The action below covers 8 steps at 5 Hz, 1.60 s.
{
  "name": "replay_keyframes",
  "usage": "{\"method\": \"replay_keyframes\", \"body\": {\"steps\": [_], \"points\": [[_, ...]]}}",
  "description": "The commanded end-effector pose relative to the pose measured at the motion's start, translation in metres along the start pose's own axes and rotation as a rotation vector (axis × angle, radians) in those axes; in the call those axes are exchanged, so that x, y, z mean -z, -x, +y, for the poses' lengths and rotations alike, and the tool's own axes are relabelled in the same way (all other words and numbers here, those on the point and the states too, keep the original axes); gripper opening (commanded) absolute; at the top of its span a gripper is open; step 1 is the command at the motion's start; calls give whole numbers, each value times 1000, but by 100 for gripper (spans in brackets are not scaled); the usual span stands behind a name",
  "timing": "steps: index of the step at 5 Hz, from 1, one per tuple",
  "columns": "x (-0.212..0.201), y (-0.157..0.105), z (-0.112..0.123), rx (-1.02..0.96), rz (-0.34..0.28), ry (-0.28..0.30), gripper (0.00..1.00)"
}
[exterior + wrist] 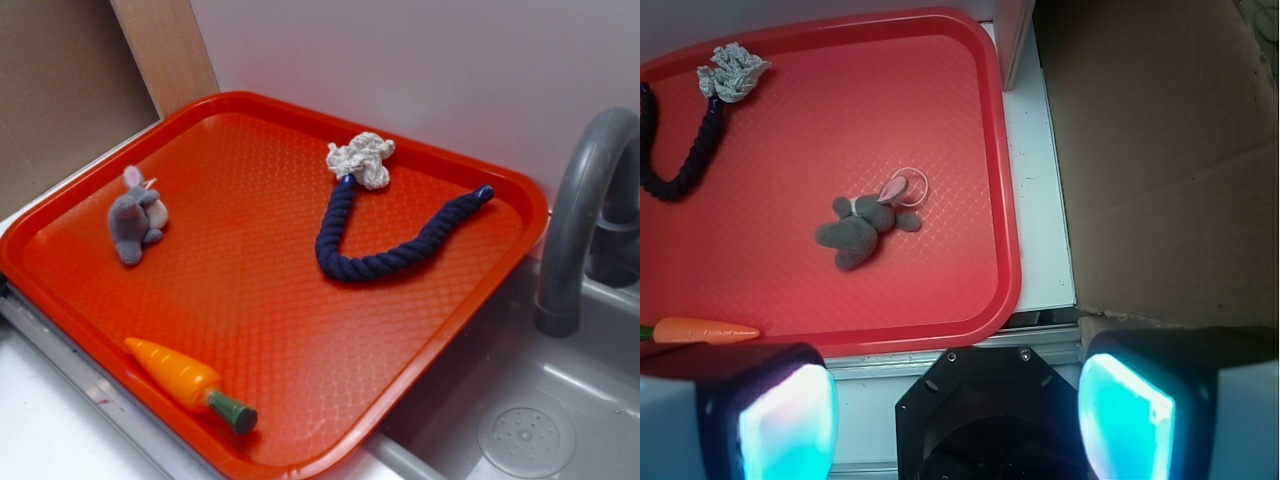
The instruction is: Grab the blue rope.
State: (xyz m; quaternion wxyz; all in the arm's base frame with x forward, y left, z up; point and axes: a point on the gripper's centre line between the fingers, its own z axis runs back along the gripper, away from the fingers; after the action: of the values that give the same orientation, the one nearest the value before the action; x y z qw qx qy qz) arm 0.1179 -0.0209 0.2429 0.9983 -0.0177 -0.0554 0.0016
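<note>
The blue rope (385, 255) lies bent in a V on the red tray (270, 310), toward its far right part, with its frayed off-white knot (361, 159) at the upper end. In the wrist view only part of the blue rope (690, 160) shows at the top left, beside the knot (732, 72). My gripper (958, 410) does not appear in the exterior view. Seen from the wrist, it hangs high above the tray's edge, far from the rope, its two glowing cyan pads (788, 422) wide apart with nothing between them.
A grey plush bunny (138, 221) lies on the tray's left side and an orange toy carrot (190, 385) near its front edge. A grey faucet (585, 210) and sink (520, 420) stand right of the tray. A wooden board (165, 50) rises behind.
</note>
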Motion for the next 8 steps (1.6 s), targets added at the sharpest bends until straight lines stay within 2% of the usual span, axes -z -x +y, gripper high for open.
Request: {"method": "replay_keyframes", "body": {"steps": [1,2,3,5,6,7,8], "points": [[0,0,0,0,0,0,100],[5,-13,-39,-38,-29,28,100],[8,-29,-73,-110,-78,23,100],[46,-75,-148,-273,-41,47,100],[69,-97,-172,-288,-35,72,100],[102,-104,-190,-265,-40,44,100],[139,-111,-205,-198,-21,17,100]]}}
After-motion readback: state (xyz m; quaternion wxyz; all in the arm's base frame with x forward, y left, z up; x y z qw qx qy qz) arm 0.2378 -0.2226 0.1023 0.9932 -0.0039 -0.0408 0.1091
